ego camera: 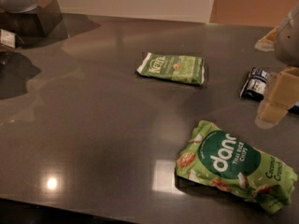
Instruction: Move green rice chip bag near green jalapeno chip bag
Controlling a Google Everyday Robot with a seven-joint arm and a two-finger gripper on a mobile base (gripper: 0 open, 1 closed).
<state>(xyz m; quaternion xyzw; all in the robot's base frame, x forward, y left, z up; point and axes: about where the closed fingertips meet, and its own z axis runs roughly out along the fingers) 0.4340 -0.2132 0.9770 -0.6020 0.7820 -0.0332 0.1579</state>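
Camera view: a puffy bright-green rice chip bag (236, 164) lies front right on the dark glossy table (93, 125), well apart from the flat darker-green jalapeno chip bag (173, 68). The beige claw (276, 97) hangs at the right edge near a dark blue-and-white packet (254, 84); whether it is open cannot be told. It should grip the rice bag mid-body. Nothing lies between the bags.

High, near downward view — jaws rightmost
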